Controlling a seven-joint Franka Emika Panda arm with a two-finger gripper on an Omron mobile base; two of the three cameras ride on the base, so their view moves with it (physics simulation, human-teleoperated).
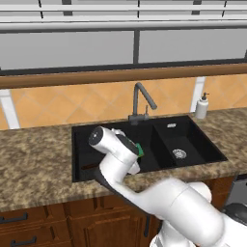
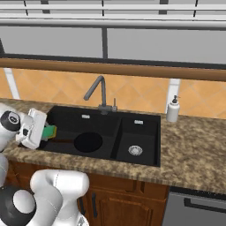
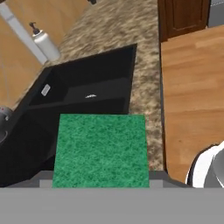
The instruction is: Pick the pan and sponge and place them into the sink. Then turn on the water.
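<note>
Presently the tool [image 2: 44, 131] grips the sponge [image 3: 101, 151] over the large basin of the sink [image 2: 145, 119], where the pan [image 2: 88, 141] lies.

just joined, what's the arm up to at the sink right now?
The gripper is carrying the sponge, green side toward the hand camera, with the jaws shut on it, over the left end of the sink. The pan already lies in the large basin, its handle pointing toward the arm. No stream shows at the faucet, so the water looks off. The sponge is not yet released.
</note>
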